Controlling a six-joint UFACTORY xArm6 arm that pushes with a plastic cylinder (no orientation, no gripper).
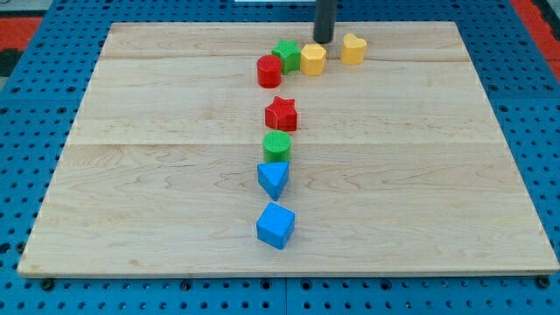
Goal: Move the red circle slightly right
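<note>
The red circle (269, 71) stands near the top middle of the wooden board (420, 175). It touches a green star (285, 54) on its upper right. A yellow hexagon (313, 59) sits right of the green star, and a yellow heart (353, 48) is further right. My tip (324, 40) is at the view's top, between the yellow hexagon and the yellow heart, up and to the right of the red circle and apart from it.
Below the red circle runs a column of blocks: a red star (281, 114), a green cylinder (276, 145), a blue triangle (273, 178) and a blue cube (276, 225). The board rests on a blue pegboard surface (26, 175).
</note>
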